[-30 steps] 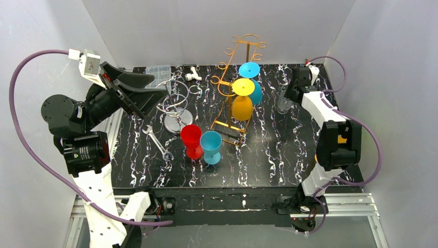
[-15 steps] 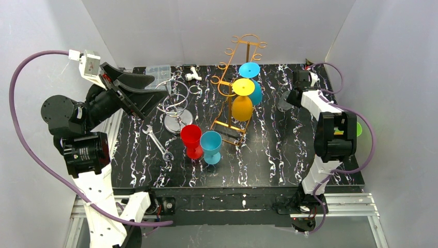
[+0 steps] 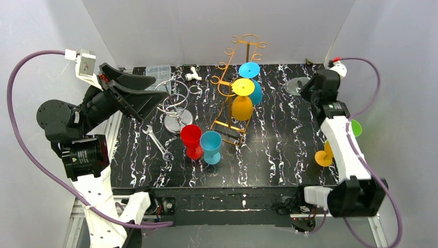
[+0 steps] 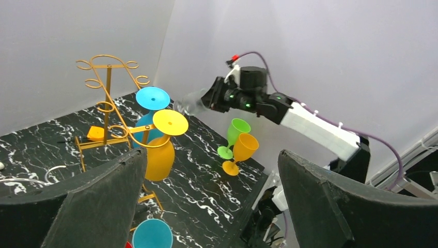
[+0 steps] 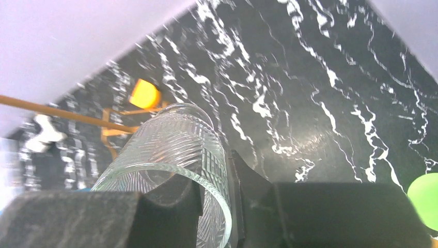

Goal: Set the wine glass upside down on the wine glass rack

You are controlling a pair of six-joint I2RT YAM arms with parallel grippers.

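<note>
Clear glass (image 5: 173, 150) up in the air at the far right of the desk (image 3: 279, 150), well apart from the gold rack (image 3: 247, 51). Pinched at the rim by the right gripper (image 5: 217, 178), one finger inside the mouth and one outside, clamped tight on the thin wall. Left gripper (image 3: 155, 88) spread wide apart, holding nothing, off at the far left.

Hard and stiff, with no give. Likely smooth and slippery, though helped a little by the cut lines on the side. Easy to break if dropped or knocked on the metal. Probably not very heavy. Gripped on one side of the rim only, so may swing or slip. Best moved slowly. Stem and foot, if any, not seen from here.

Lying nearly on its side. Long way of the glass running from the gripper out toward the left. Mouth toward the gripper, closed end toward the rack. Needs turning so the mouth faces down before going on the rack.
</note>
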